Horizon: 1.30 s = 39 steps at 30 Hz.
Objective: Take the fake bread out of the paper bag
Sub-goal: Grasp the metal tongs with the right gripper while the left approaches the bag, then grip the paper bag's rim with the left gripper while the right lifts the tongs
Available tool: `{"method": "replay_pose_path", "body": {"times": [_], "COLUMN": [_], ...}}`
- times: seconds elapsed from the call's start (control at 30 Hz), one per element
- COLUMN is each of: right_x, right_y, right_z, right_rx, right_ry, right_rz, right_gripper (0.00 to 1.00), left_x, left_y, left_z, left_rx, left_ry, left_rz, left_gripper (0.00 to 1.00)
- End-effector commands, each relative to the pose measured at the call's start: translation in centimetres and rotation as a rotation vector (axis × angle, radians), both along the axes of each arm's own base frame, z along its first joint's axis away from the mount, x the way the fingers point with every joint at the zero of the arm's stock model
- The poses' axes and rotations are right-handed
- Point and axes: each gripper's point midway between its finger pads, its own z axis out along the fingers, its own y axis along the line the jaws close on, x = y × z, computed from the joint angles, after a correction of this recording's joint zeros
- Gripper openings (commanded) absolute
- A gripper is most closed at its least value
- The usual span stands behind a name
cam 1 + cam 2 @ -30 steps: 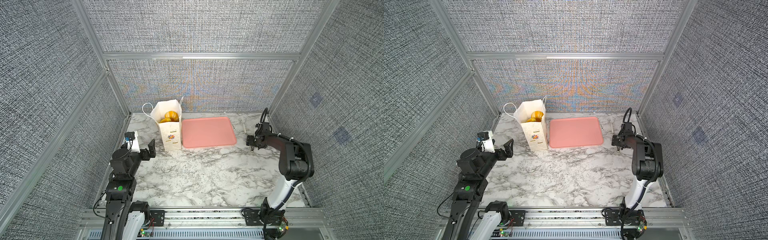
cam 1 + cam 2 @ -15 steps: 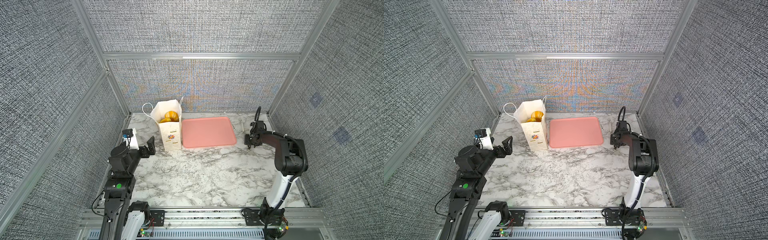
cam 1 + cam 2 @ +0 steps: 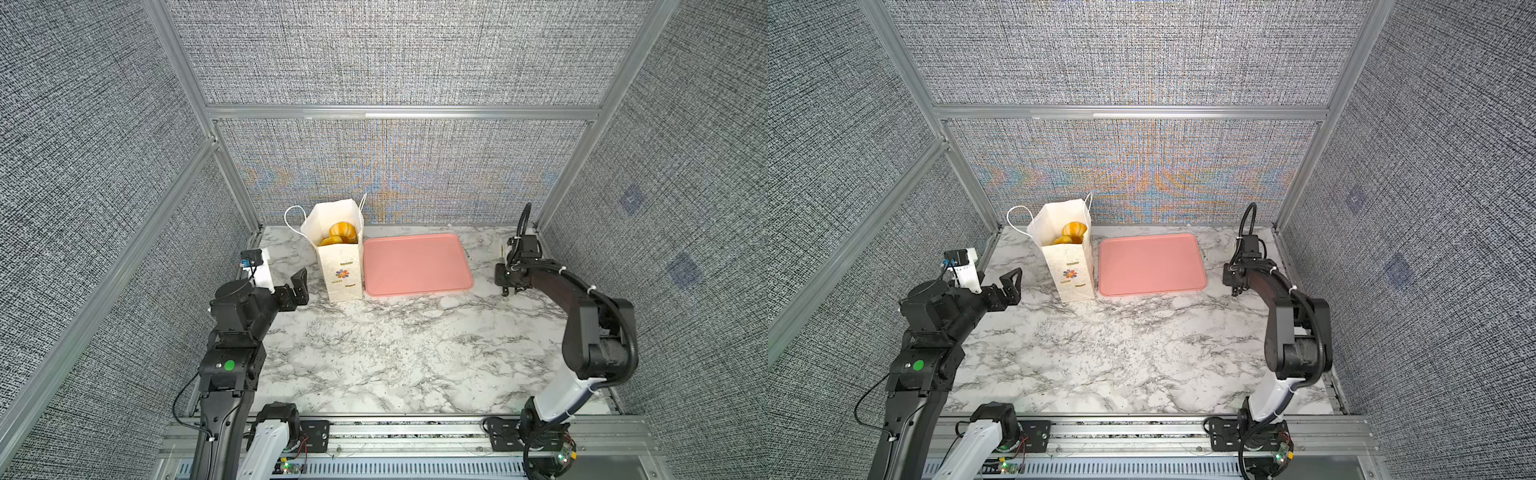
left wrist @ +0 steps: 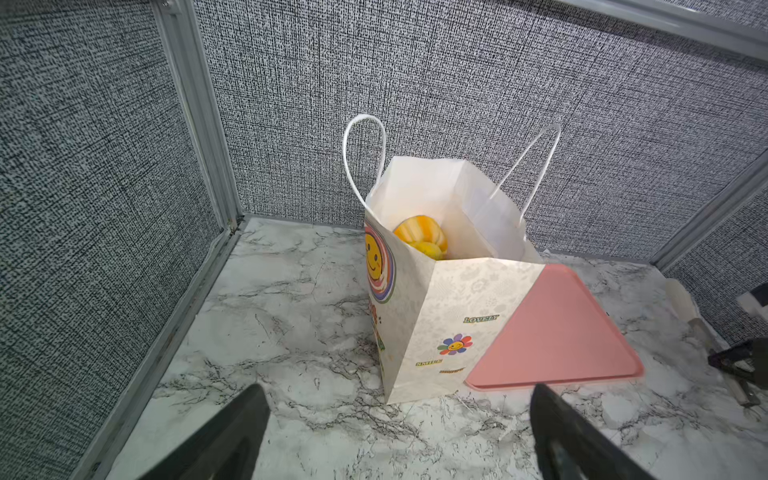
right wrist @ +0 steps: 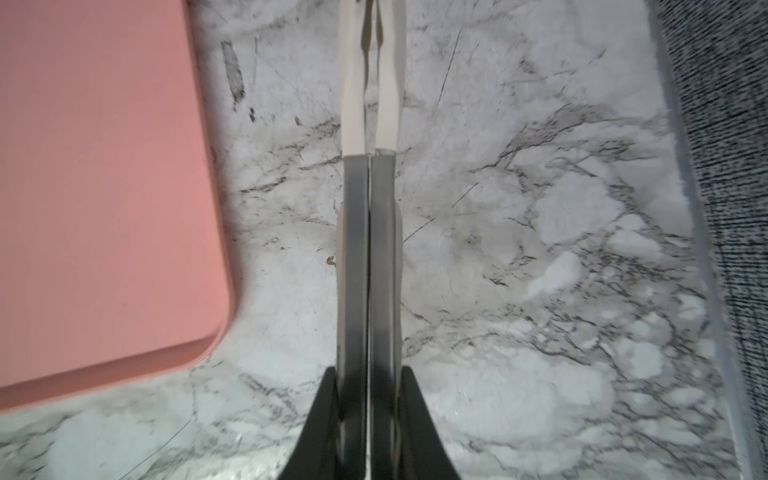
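Tongs [image 5: 353, 249] are being squeezed narrow by the right gripper [image 5: 369, 376], well apart from the paper bag [image 4: 457, 311] holding the fake bread [image 4: 422, 237]; unheld, the bag is standing upright, untouched by them.

The paper bag [image 4: 457, 299] was white, printed with a yellow smiley face ringed by rainbow bands and a small multicoloured flower. The bread [image 4: 422, 239] showed glossy golden-yellow with orange stripes. The tray [image 3: 415, 264] was plain pink; the table [image 3: 395, 345], white marble-patterned with grey-black veins. The walls [image 3: 395, 58] were a grey-and-black woven speckle. The tongs [image 5: 368, 249] were grey metal with what seemed cream tips, the view being blurred. The left arm [image 3: 237, 316] was black with a green dot.
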Motion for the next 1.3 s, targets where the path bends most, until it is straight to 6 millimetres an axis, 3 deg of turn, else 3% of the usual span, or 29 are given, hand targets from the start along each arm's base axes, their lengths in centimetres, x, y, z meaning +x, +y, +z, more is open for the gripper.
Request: {"method": "replay_pose_path", "body": {"times": [0.0, 0.17, 0.4, 0.63, 0.8, 1.13, 1.27], "right_x": [-1.9, -3.8, -5.2, -6.4, -7.3, -10.2, -11.3], "right_y": [1.5, 4.1, 6.7, 8.9, 9.2, 9.9, 10.0], "right_z": [1.9, 5.2, 8.3, 9.6, 10.1, 10.6, 10.3], "right_rx": [0.101, 0.297, 0.538, 0.663, 0.672, 0.684, 0.677], "right_ry": [0.033, 0.044, 0.023, 0.047, 0.052, 0.051, 0.06], "right_rz": [0.006, 0.03, 0.055, 0.123, 0.145, 0.181, 0.189], "right_gripper": [0.13, 0.25, 0.36, 0.41, 0.41, 0.41, 0.4], "left_x": [0.3, 1.8, 3.6, 4.5, 5.5, 9.9, 12.1], "left_y": [-0.2, -0.7, -0.7, -0.5, -0.6, -2.5, -1.8], "left_z": [-0.6, -0.5, -0.2, -0.7, -0.7, -2.1, -3.1], "left_rx": [0.006, 0.002, 0.022, 0.038, 0.034, 0.049, 0.066], "left_ry": [0.072, 0.156, 0.194, 0.228, 0.254, 0.353, 0.413], "left_rz": [-0.014, -0.037, -0.043, -0.037, -0.035, -0.036, 0.055], "left_gripper": [0.99, 0.99, 0.99, 0.99, 0.99, 0.98, 0.94]}}
